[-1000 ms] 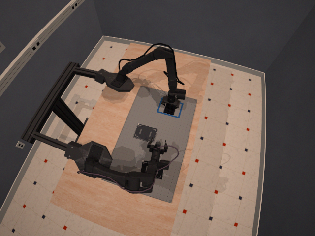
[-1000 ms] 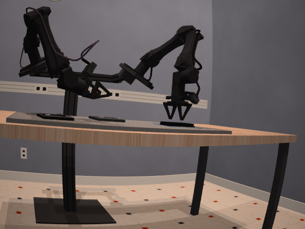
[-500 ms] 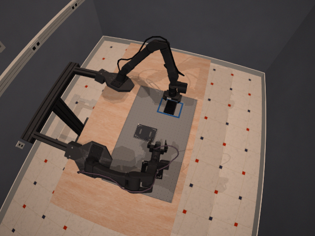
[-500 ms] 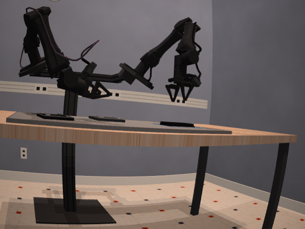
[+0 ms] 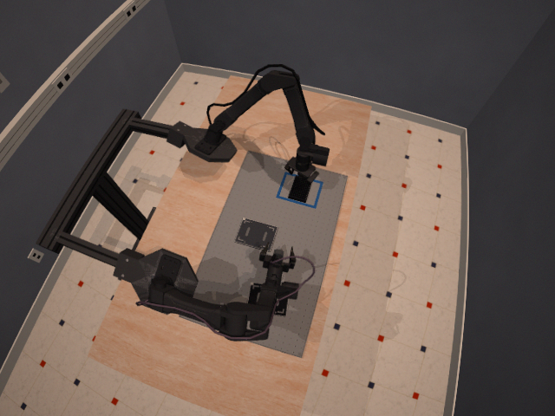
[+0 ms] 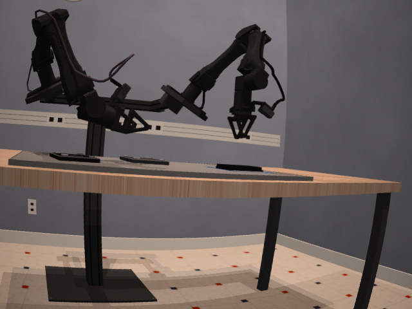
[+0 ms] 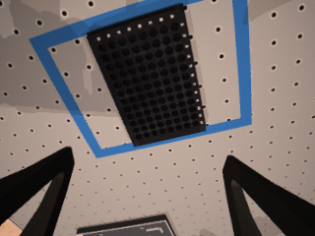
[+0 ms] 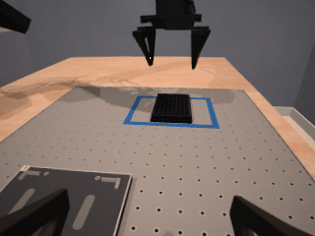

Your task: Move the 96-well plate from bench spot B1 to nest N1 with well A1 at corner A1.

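96-well plate (image 5: pixel 299 190) (image 6: pixel 239 167) (image 7: pixel 150 76) (image 8: pixel 172 107) lies inside the blue outline (image 5: pixel 280 185) (image 7: pixel 246 74) (image 8: pixel 214 113), toward the far left corner of the tabletop (image 5: pixel 188 201) (image 6: pixel 199 189) (image 8: pixel 197 76). Left hand (image 5: pixel 302 174) (image 6: pixel 241 136) (image 7: pixel 148 154) (image 8: pixel 172 66): fingers apart, above plate. Right hand (image 5: pixel 279 247) (image 6: pixel 149 127) (image 8: pixel 150 202): fingers apart.

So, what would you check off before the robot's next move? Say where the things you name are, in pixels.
1. Plate (image 5: pixel 299 191) (image 6: pixel 239 167) (image 7: pixel 148 79) (image 8: pixel 172 107) lying flat on the grey board (image 5: pixel 293 224) (image 6: pixel 186 170) (image 7: pixel 162 189) (image 8: pixel 187 152): ok.
2. Left end effector (image 5: pixel 301 173) (image 6: pixel 241 136) (image 7: pixel 149 154) (image 8: pixel 172 66) open: ok.
3. Left end effector squared up to the plate: not ok, it looks turned.
4. Plate between its fingers: not ok, they're above it.
5. Middle fixture (image 5: pixel 256 232) (image 6: pixel 144 161) (image 7: pixel 125 229) (image 8: pixel 103 182) free of any plate: ok.
6. A1 mark readable there: cannot tell.
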Controlling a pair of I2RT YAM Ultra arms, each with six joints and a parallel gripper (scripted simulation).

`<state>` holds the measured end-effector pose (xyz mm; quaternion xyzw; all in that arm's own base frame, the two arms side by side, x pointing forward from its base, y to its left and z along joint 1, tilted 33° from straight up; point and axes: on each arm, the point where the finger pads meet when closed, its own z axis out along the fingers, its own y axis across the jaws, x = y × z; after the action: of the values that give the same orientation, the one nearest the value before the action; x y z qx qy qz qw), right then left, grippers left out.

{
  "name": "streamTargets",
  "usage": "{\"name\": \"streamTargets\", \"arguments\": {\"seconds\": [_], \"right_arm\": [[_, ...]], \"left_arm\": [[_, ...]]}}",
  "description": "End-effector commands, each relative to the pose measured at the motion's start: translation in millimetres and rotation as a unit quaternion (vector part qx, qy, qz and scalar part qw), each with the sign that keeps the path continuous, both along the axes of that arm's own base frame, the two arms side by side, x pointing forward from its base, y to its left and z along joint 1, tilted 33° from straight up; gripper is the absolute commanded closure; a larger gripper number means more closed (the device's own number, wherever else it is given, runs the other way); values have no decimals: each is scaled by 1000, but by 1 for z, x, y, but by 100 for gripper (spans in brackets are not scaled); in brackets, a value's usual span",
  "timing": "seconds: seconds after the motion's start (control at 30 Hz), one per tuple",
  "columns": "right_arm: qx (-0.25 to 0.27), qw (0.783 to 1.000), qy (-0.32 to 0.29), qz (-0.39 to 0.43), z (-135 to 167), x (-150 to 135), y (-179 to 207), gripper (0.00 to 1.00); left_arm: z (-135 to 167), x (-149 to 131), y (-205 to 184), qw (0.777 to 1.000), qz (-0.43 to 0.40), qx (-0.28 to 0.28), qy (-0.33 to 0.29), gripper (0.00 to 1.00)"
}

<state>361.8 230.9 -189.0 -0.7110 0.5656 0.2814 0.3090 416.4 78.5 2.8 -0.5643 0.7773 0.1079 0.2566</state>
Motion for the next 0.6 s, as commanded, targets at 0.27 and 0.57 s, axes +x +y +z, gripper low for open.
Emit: {"name": "streamTargets", "arguments": {"seconds": [0.27, 0.57], "right_arm": [[21, 1000, -5, 17, 12, -4, 12, 0], [21, 1000, -5, 17, 12, -4, 12, 0]], "left_arm": [[6, 15, -2, 971, -211, 68, 92, 0], [0, 16, 3, 901, -372, 123, 184, 0]]}}
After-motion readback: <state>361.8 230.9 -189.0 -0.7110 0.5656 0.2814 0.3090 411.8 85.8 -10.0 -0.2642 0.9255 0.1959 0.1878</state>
